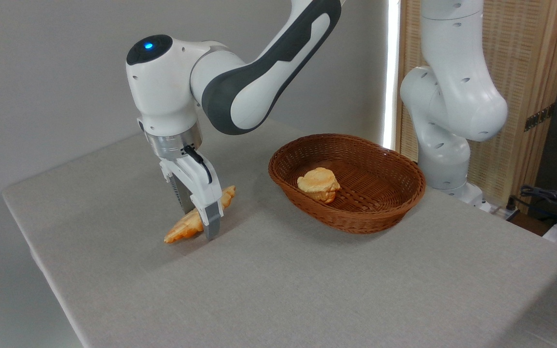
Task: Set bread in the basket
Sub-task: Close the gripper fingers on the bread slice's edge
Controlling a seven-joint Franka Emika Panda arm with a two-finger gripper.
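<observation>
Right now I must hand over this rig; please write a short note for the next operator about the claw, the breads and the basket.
Claw: down at the table, fingers on either side of the long bread; a firm grip cannot be confirmed.
Long bread: left of the basket, tilted, its right end raised and its left tip low near the table.
Round bun: lies in the basket.
Done: claw placed around the long bread.
Left: lift it, carry it right, release it in the basket.
</observation>
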